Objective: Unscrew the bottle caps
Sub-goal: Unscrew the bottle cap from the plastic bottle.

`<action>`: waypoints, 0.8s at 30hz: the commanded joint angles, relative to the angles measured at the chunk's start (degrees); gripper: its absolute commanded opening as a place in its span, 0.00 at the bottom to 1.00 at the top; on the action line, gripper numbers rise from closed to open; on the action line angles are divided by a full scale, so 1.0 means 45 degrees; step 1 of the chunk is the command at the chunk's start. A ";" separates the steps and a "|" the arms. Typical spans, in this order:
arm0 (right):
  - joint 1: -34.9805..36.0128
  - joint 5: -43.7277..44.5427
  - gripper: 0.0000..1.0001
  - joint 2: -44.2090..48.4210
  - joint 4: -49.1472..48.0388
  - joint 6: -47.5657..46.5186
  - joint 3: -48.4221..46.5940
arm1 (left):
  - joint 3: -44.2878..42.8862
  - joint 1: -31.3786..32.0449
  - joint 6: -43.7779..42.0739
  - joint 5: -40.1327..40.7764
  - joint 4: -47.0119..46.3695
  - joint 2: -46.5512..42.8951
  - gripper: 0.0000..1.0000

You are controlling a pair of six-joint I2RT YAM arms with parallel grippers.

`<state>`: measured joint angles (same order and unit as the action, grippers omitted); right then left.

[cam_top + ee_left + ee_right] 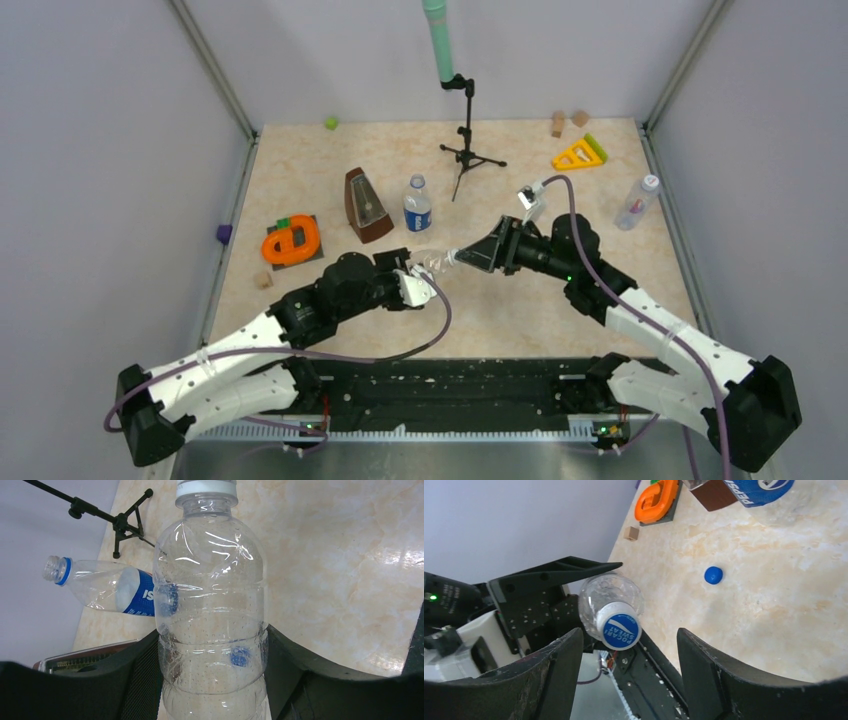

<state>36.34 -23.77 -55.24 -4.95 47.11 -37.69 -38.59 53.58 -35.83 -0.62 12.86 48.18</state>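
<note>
R gripper (630, 632): jaws apart, one finger either side of the white cap (620, 630), gap on both sides, no contact. The cap's top has blue print w/ a white rim and faces straight into the R wrist cam. It sits on the neck of the clear bottle (210, 580); whether it's tight or loose, can't tell.

L gripper (211, 642): clamped on the clear bottle's lower body, a finger pressed against each side. Top view shows the bottle held roughly level above the table (520, 310), neck pointing toward the R gripper, the 2 arms meeting nose to nose near the middle.

Blue cap (713, 575): off its bottle, lying flat on the table beyond the R gripper, apart from everything else. Through the clear bottle's wall it shows as a blue blob in the L wrist view.

Labelled bottle (417, 207): upright just behind the grippers, blue & white label, neck open w/ only the blue ring left on it (L wrist view).

Bluish bottle (637, 203): far R of the table, well apart from both arms, capped.

Other stuff: metronome (365, 205) just L of the labelled bottle; mic stand (468, 140) behind it; orange toy (292, 242) on a dark base at L, wooden block (263, 280) near it; yellow triangle (580, 153) back R.
</note>
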 commanded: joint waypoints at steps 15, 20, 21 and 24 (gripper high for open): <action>-0.0009 -0.1437 0.42 -0.1425 -0.3009 0.2437 0.0049 | 0.0090 0.0202 -0.0633 0.0801 -0.1089 -0.0368 0.00; -0.0009 -0.1580 0.50 -0.1098 -0.3959 0.2553 0.0375 | 0.0080 0.0221 -0.0620 0.0899 -0.0808 -0.0337 0.00; -0.0009 -0.1342 0.54 -0.0990 -0.3856 0.2572 0.0408 | 0.0111 0.0222 -0.0629 0.0900 -0.0817 -0.0346 0.00; -0.0024 -0.0840 0.56 -0.0740 -0.3566 0.2581 0.0450 | 0.0123 0.0222 -0.0628 0.0842 -0.0846 -0.0414 0.00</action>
<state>36.16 -29.61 -61.19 -18.87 58.57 -35.29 -37.78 54.30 -38.74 2.68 11.60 47.51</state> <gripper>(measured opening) 0.560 0.654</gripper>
